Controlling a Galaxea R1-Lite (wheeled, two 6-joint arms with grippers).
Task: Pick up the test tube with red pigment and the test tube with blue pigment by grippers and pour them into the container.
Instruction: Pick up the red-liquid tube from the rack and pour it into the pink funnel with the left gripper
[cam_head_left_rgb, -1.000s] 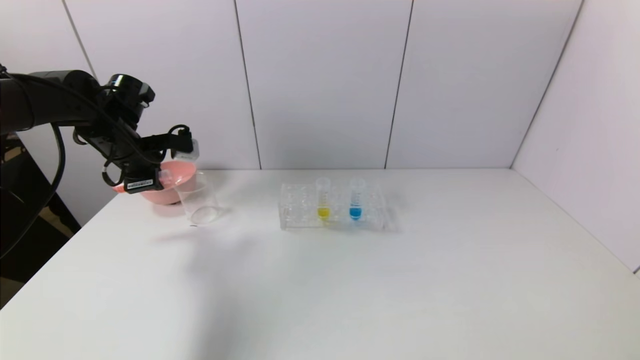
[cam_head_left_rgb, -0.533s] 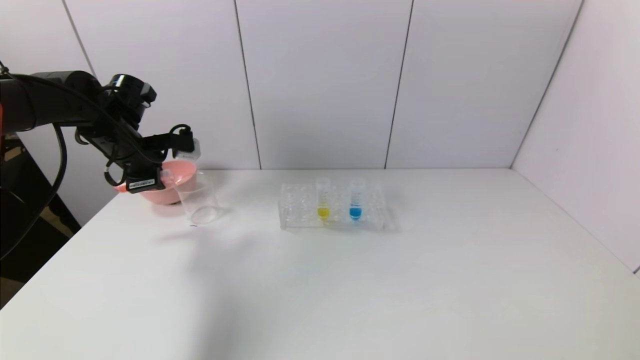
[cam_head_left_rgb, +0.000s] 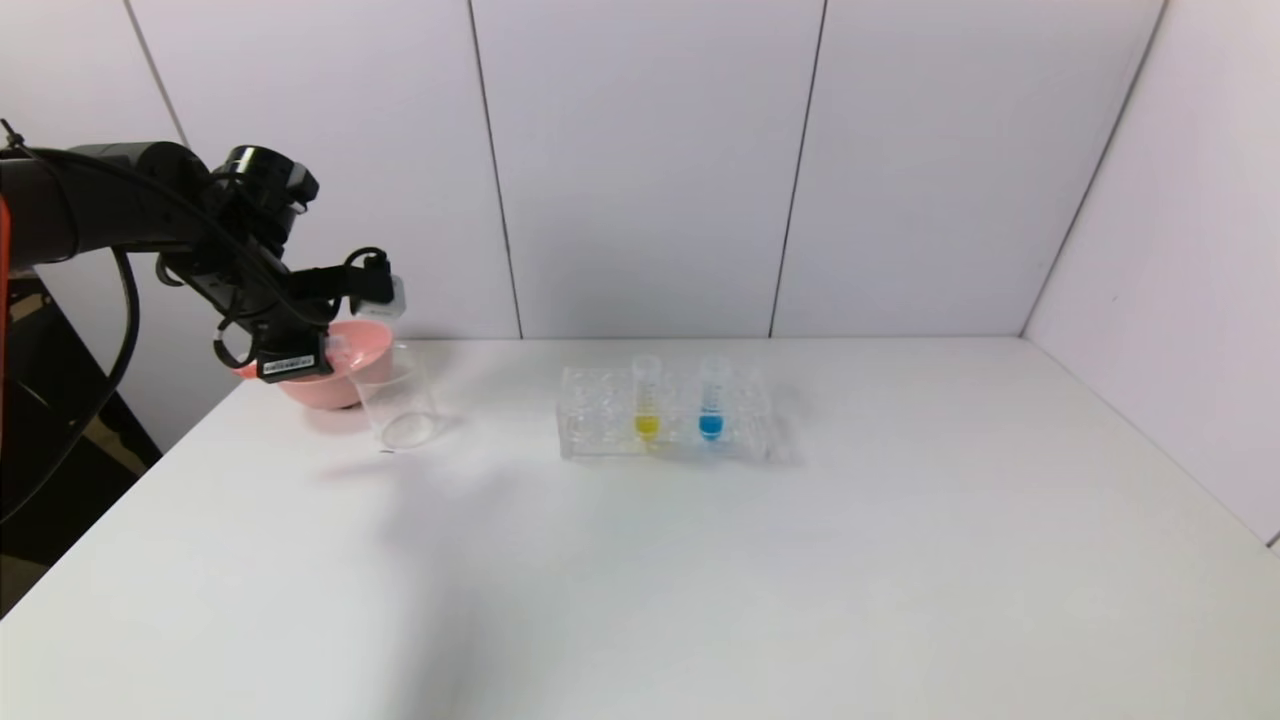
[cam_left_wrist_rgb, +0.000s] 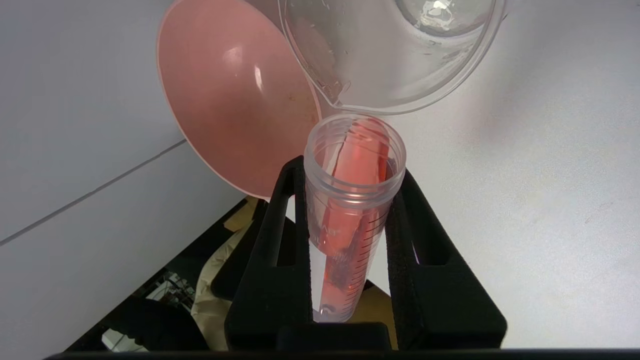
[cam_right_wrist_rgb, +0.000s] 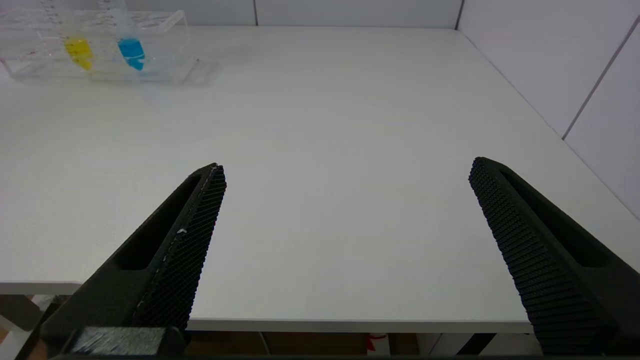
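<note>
Beside the pink bowl (cam_head_left_rgb: 335, 375), the left gripper (cam_left_wrist_rgb: 350, 200) clamped the red test tube (cam_left_wrist_rgb: 350, 200), tilted at the container (cam_left_wrist_rgb: 400, 60), unpoured; the blue test tube (cam_head_left_rgb: 711, 400) waited racked, right gripper (cam_right_wrist_rgb: 345, 200) wide.

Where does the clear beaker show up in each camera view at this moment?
Head view: container on the table at far left, beside the pink bowl.
Left wrist view: container at the top edge, beyond the held tube's mouth.
Right wrist view: not in it.
Shared landmark: the pink bowl.
</note>
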